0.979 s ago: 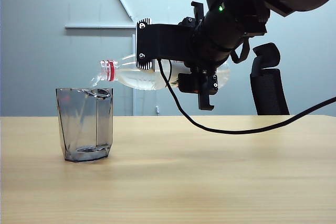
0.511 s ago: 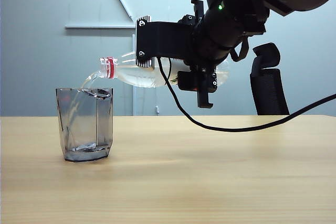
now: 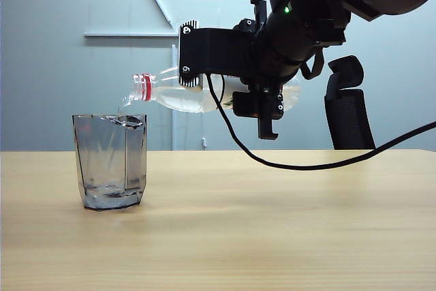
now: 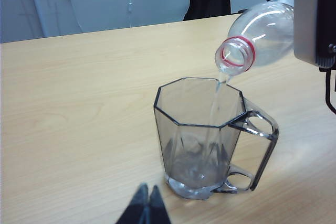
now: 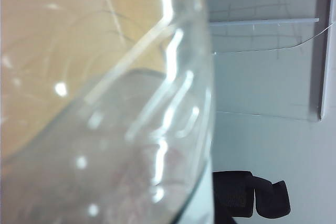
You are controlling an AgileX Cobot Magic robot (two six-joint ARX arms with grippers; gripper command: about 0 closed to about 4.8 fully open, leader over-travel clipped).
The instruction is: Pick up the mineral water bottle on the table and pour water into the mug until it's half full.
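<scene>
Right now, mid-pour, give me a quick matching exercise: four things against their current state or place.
1. mineral water bottle
2. mug
3. left gripper
4. right gripper

A. shut, hanging near the mug's base
B. standing upright on the table, a little water at its bottom
C. tipped nearly level, its mouth over the mug's rim
D. clamped around the bottle's body

Pairs: 1-C, 2-B, 3-A, 4-D
</scene>
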